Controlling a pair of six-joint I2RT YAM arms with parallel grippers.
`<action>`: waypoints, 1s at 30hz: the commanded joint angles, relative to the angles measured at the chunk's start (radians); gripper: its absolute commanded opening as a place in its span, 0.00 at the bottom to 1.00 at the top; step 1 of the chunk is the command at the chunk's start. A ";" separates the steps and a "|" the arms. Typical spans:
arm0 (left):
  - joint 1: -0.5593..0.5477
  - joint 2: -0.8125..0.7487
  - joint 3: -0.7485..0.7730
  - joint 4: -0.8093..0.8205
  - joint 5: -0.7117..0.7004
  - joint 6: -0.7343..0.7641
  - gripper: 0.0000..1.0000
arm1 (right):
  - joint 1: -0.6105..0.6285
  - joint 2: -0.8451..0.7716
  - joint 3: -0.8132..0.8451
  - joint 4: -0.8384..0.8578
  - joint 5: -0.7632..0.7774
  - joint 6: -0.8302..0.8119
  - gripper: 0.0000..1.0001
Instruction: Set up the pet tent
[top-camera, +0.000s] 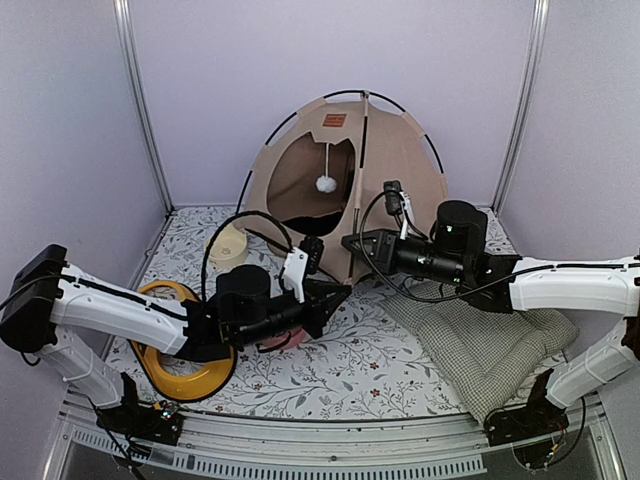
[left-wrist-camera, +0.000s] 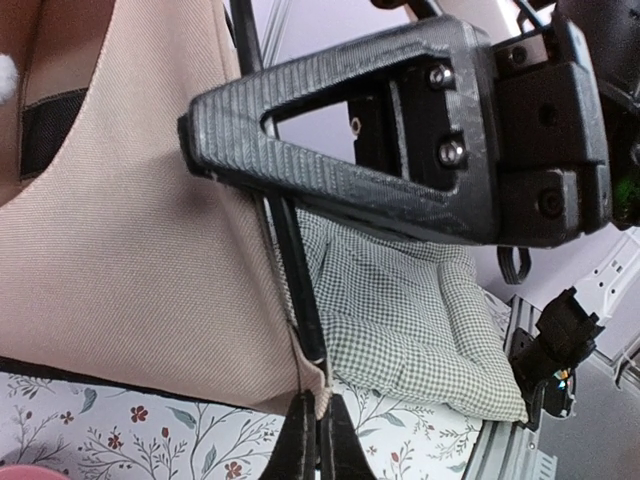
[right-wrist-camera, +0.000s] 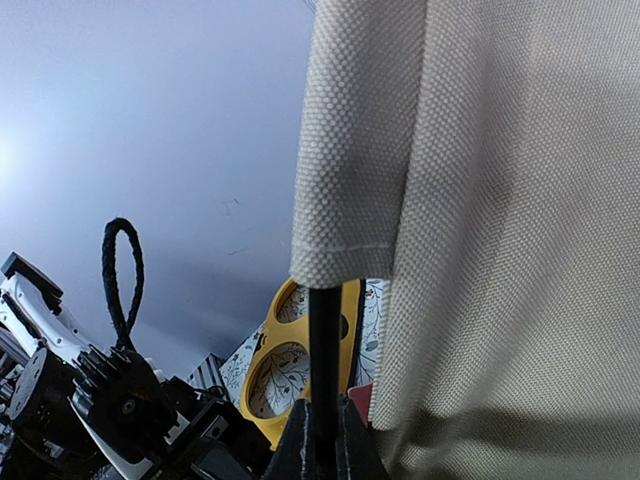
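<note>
We see the pet tent (top-camera: 385, 150) standing at the back of the table (top-camera: 390, 372). A checked cushion (top-camera: 480, 345) lies just right of it, under the right arm, with a cream bowl (top-camera: 228, 245) and a yellow ring (top-camera: 185, 345) to its left. The right gripper (right-wrist-camera: 322, 435) is clamped on a black pole (right-wrist-camera: 322, 340) at the tent's front edge, and the left gripper on the fabric tab below the pole's end. We cannot see into the bowl.

A: What do the walls look like?
B: Plain pale lilac walls (top-camera: 220, 80) close in the back and both sides. One thin metal post (top-camera: 141, 100) runs up the back left corner, and a second post (top-camera: 522, 100) runs up the back right.
A: And the desk?
B: The desk (top-camera: 380, 365) has a white cover printed with leafy sprigs and small red flowers. A grey metal rail (top-camera: 330, 432) lines its near edge.
A: The light?
B: Soft and even, with faint shadows.
</note>
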 joint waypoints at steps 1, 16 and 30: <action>-0.024 -0.006 -0.040 -0.175 0.204 -0.011 0.00 | -0.052 -0.004 0.017 0.204 0.144 0.043 0.00; 0.032 -0.023 0.006 -0.189 0.245 0.031 0.00 | -0.038 -0.028 -0.060 0.184 0.173 0.079 0.00; 0.011 -0.017 0.014 -0.217 0.290 0.074 0.00 | -0.039 0.015 -0.002 0.169 0.203 0.059 0.00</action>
